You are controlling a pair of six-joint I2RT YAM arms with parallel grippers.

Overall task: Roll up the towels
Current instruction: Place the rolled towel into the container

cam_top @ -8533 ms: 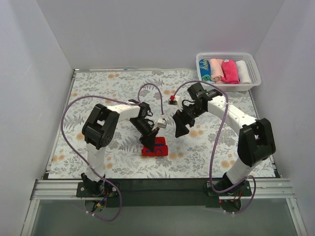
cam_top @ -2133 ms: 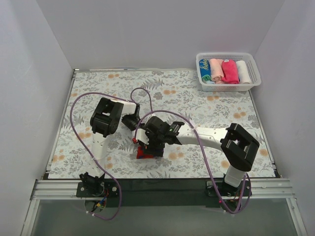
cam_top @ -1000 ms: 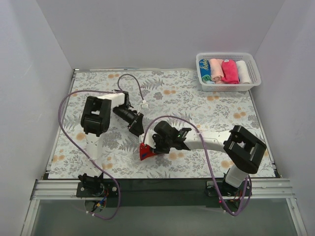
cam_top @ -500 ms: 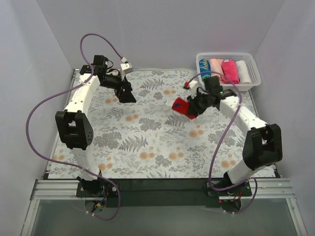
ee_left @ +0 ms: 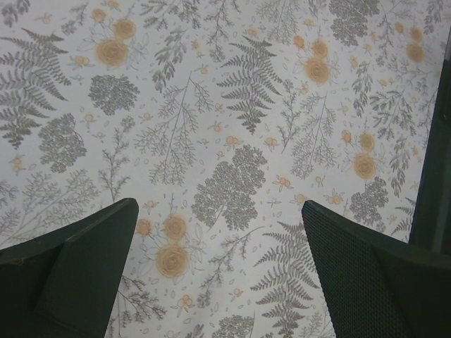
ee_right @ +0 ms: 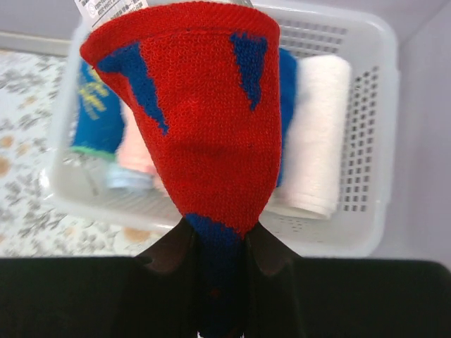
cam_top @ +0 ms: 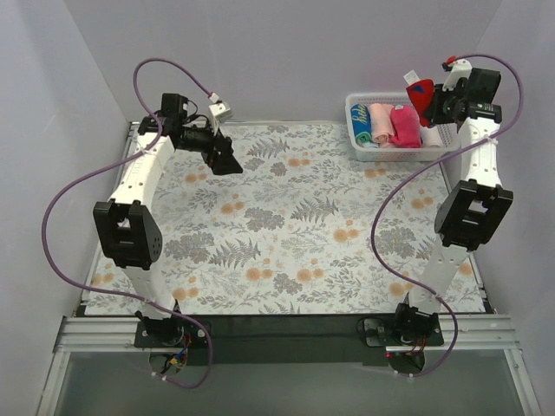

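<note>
Above far right corner, over basket (cam_top: 400, 156): right gripper (ee_right: 211, 255) pinching red towel (ee_right: 194, 127) by one end, held in air, clear of basket. Long axis runs straight out from fingers, and flared free end points away from wrist. My guess: turn it parallel to white roll (ee_right: 317, 134), lower in, let go low so it stays wound. Left gripper (ee_left: 218, 208) spread wide, empty, over table cloth (ee_left: 232, 91).

left arm (cam_top: 141, 173), right arm (cam_top: 475, 160): white links, black joints | cables (cam_top: 45, 227): purple | fingers (ee_left: 366, 274): dark, matte
</note>
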